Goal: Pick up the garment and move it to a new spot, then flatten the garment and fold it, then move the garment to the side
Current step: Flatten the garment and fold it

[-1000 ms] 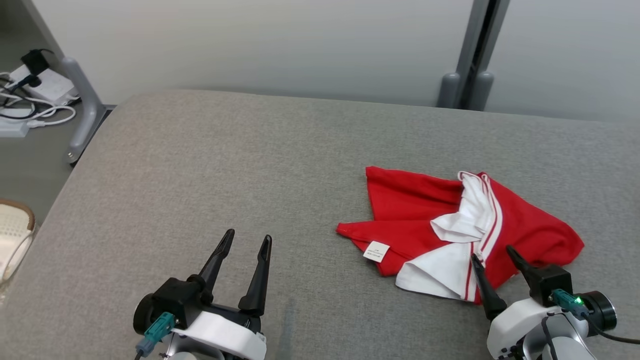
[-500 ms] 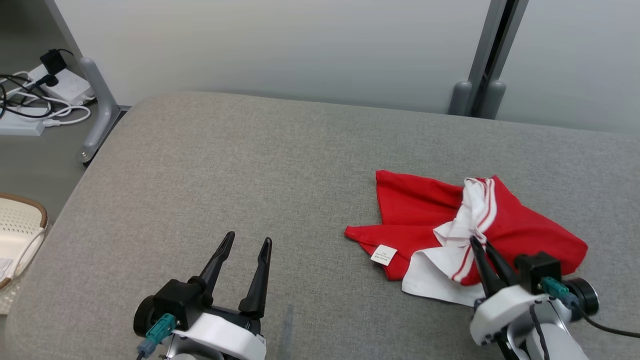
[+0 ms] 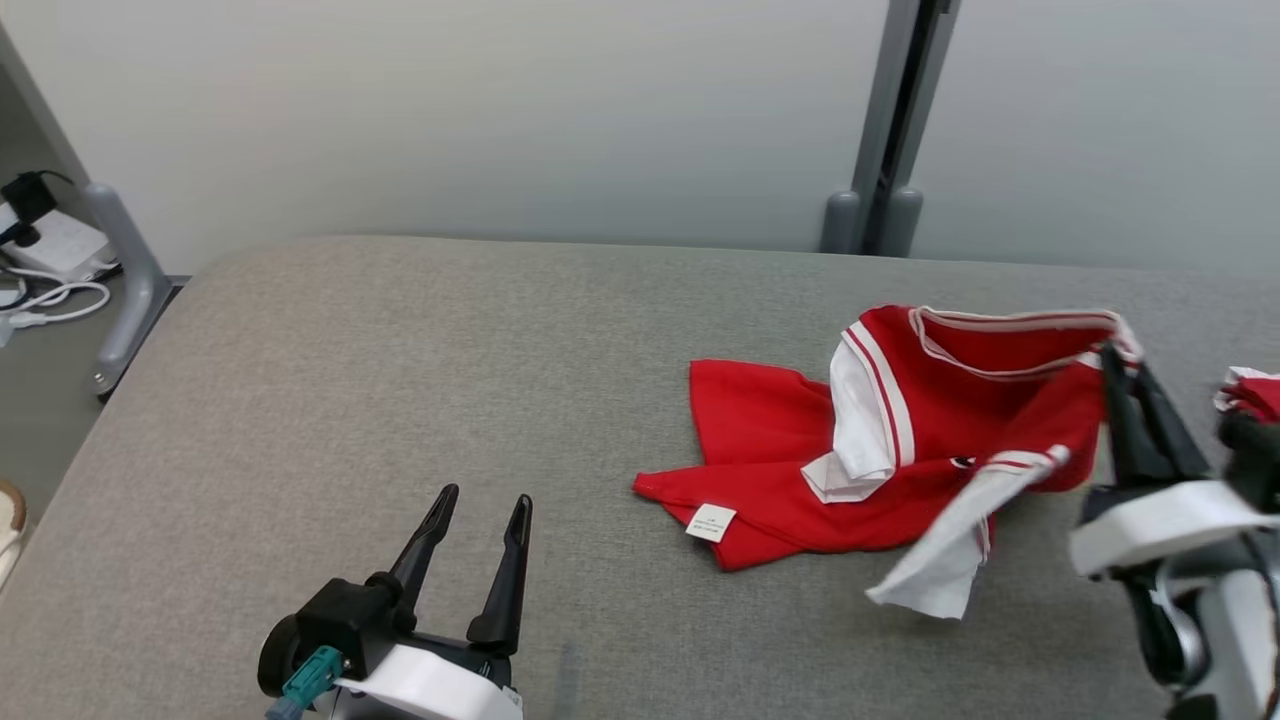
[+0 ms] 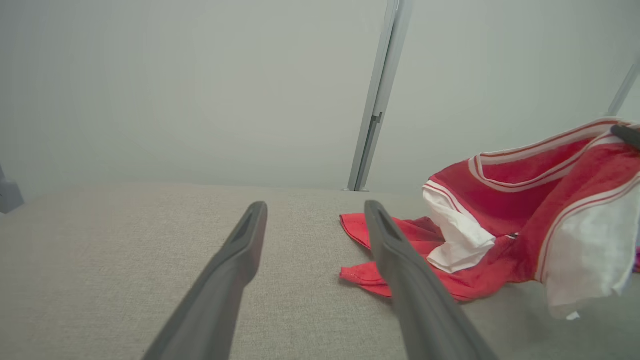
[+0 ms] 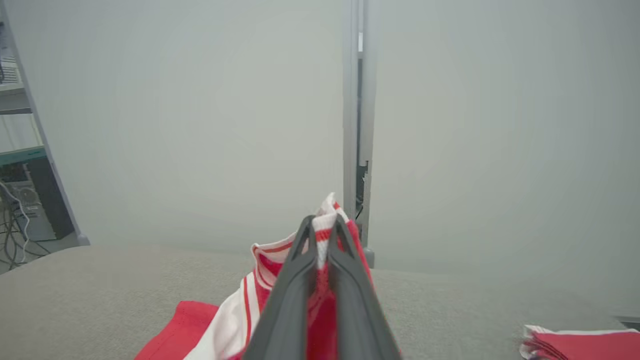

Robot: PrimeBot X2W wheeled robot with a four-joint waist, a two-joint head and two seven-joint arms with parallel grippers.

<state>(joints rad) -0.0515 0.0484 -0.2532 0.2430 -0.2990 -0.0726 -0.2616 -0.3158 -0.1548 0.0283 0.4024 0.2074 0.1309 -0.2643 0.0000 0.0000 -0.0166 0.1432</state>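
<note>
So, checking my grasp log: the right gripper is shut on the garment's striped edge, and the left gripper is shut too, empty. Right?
Not quite. The left gripper is open and empty above the grey cushion, as the left wrist view shows. The rest holds: the right gripper is shut on the striped edge of the garment.

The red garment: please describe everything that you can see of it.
The garment is red soft cloth with white panels and white-striped trim, crumpled, with a small white label. Its left part lies on the grey cushion; its right edge is raised, pinched in the shut right tool. A white flap hangs free.
</note>
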